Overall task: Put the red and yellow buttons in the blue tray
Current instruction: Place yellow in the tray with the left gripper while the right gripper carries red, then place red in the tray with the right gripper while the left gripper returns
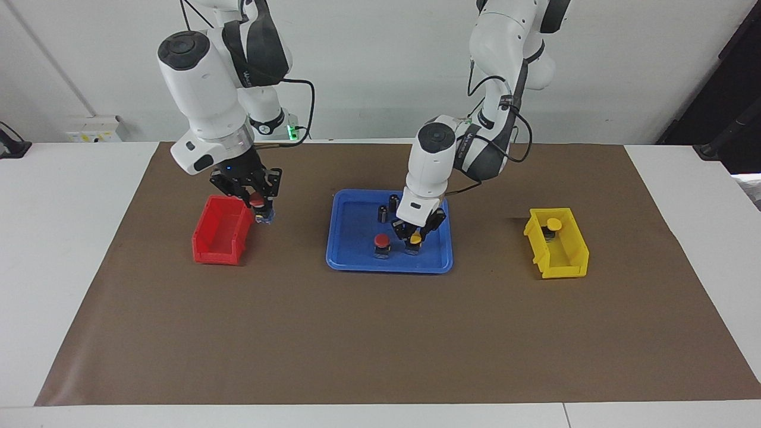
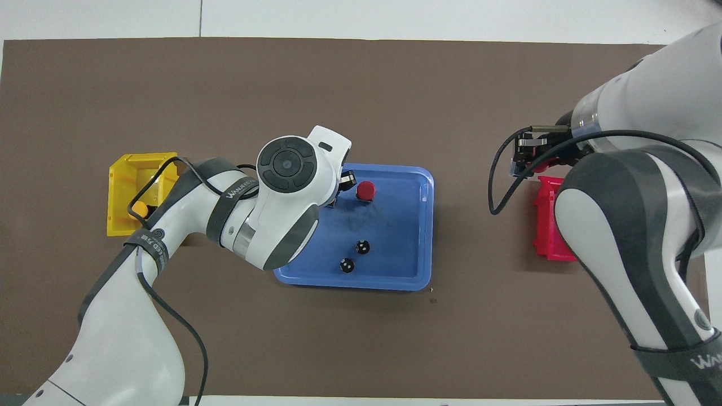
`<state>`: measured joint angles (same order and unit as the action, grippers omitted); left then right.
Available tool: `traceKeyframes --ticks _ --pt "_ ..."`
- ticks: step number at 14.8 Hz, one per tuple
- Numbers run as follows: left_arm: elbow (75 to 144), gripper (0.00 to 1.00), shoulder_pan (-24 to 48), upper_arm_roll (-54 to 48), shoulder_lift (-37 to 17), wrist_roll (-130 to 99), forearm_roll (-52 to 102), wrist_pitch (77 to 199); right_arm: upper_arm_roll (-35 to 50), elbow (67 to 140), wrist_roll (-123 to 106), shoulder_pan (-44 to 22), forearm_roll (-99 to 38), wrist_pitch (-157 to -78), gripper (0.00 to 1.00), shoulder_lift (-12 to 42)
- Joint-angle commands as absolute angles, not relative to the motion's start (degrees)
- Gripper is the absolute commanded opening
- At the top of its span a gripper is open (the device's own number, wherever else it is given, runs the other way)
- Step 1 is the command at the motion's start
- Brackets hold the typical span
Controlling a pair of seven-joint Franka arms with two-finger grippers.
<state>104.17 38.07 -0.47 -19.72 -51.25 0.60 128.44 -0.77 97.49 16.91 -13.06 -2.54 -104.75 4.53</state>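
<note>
The blue tray [image 1: 352,241] lies mid-mat and also shows in the overhead view [image 2: 397,225]. A red button [image 1: 381,240] stands in it. My left gripper [image 1: 414,243] is low in the tray right beside that button, shut on a yellow button [image 1: 416,238]. In the overhead view its wrist hides that button. My right gripper [image 1: 260,210] is shut on a second red button [image 1: 257,203] and holds it above the mat, just past the red bin's [image 1: 221,239] tray-side edge. The second yellow button [image 1: 553,224] sits in the yellow bin [image 1: 562,252].
Two small dark cylinders [image 1: 383,213] [image 1: 393,202] stand in the tray's part nearer the robots. The red bin sits toward the right arm's end of the brown mat [image 1: 380,333], the yellow bin toward the left arm's end.
</note>
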Motion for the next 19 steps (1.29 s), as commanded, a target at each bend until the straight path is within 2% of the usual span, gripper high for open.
traceKeyframes --ticks 1,2,3,4,5,8,10,12,16,19 --pt "104.2 0.33 39.1 0.4 -20.0 -51.9 1.8 129.6 -1.0 96.3 19.9 -14.0 -4.0 -106.5 0.23 6.3" --pt "104.1 0.62 39.0 0.5 -20.0 -51.9 1.8 129.6 -1.0 96.2 20.0 -14.0 -4.0 -106.5 0.23 6.3" --pt "103.7 0.82 39.0 0.5 -19.9 -52.0 1.8 128.9 -1.0 96.2 20.0 -14.0 -4.1 -106.5 0.23 6.3" --pt "102.8 0.95 38.9 0.5 -19.7 -52.0 1.8 128.1 -1.0 96.2 20.1 -14.1 -4.1 -106.5 0.23 6.3" --pt "102.3 1.00 38.6 0.6 -18.9 -51.9 1.8 125.8 -0.9 96.2 20.4 -14.1 -4.1 -106.5 0.23 6.2" --pt "98.4 1.00 34.3 1.5 -14.5 -50.4 1.2 115.3 -1.0 95.6 24.7 -17.2 -3.9 -107.4 0.23 6.9" --pt "95.7 1.00 29.7 1.5 -12.1 -43.2 1.1 108.6 -1.0 92.6 29.2 -19.9 -4.0 -109.8 0.23 11.0" --pt "93.6 1.00 26.3 1.5 -10.8 -33.7 1.1 102.9 -1.0 92.9 31.5 -22.6 -4.0 -113.7 0.23 13.4" --pt "92.8 1.00 15.5 1.5 -6.8 -13.1 1.1 99.6 -1.0 96.0 33.5 -26.1 -3.1 -117.3 0.23 16.6" --pt "90.4 1.00 6.7 1.5 -6.2 1.8 1.1 96.3 -1.0 98.9 34.6 -26.5 -2.6 -120.9 0.23 18.1"
